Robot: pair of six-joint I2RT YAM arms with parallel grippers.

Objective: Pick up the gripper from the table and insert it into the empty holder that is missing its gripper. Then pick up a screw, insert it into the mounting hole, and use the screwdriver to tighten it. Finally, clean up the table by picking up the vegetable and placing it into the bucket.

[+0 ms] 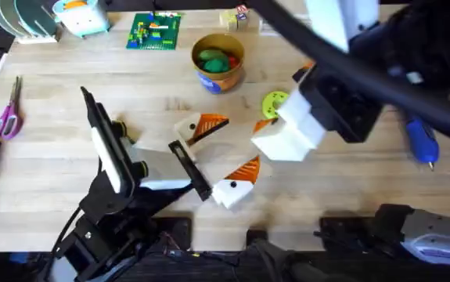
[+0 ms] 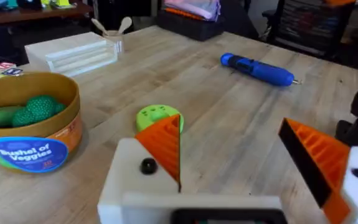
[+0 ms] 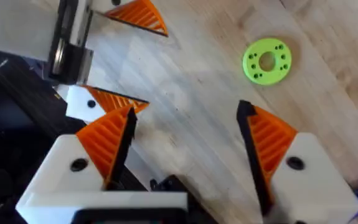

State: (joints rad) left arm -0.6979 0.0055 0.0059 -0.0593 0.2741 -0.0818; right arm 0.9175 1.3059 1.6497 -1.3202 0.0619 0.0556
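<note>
My left gripper [image 1: 226, 150] lies low over the table [image 1: 52, 168], open, nothing between its white fingers. My right gripper [image 3: 188, 115] hovers open beside it, near a green disc [image 1: 274, 102]. Every white finger block I see carries an orange ribbed wedge, so a bare holder and a loose gripper wedge are out of view. A dark round mounting hole [image 2: 147, 165] marks the side of one left finger block. The blue screwdriver [image 1: 422, 141] lies at the right. The tan bucket [image 1: 218, 59] holds green vegetables [image 2: 32, 111]. No loose screw shows.
Purple scissors [image 1: 7, 113] lie at the left edge. A green brick plate [image 1: 154, 30] and small boxes [image 1: 239, 19] sit along the far edge. The right arm [image 1: 381, 55] crosses high over the table's right half.
</note>
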